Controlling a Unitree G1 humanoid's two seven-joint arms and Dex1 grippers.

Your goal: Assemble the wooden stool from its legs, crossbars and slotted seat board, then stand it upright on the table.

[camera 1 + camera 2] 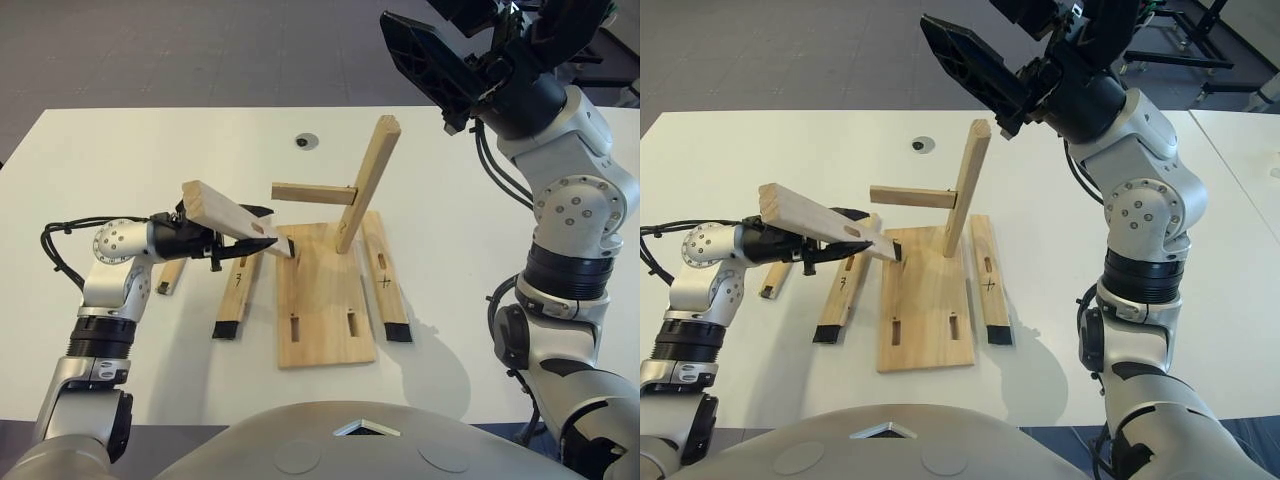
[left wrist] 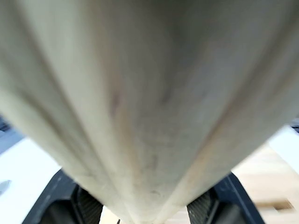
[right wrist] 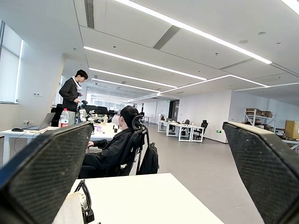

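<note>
Left pincer (image 1: 235, 240): clamped on held leg (image 1: 215, 205), tilted, black tip at seat board's (image 1: 320, 320) far left corner.
Loose crossbar (image 1: 168, 277), left flat leg (image 1: 235, 295): on desk (image 1: 100, 160), left of board.
Standing leg (image 1: 368, 170): upright on board, fitted crossbar (image 1: 305, 192) jutting left.
Right flat leg (image 1: 385, 285): just beside board's right edge.
Right pincer (image 3: 158, 135): raised, wide open, empty.

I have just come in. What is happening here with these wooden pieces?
The robot is building a stool. Its left hand grips one wooden leg, tilted, its black-tipped end near the left edge of the seat board, which lies flat on the table. A second leg with a crossbar stands in the board. Two more legs lie beside it. The right hand is open, raised, holding nothing.
</note>
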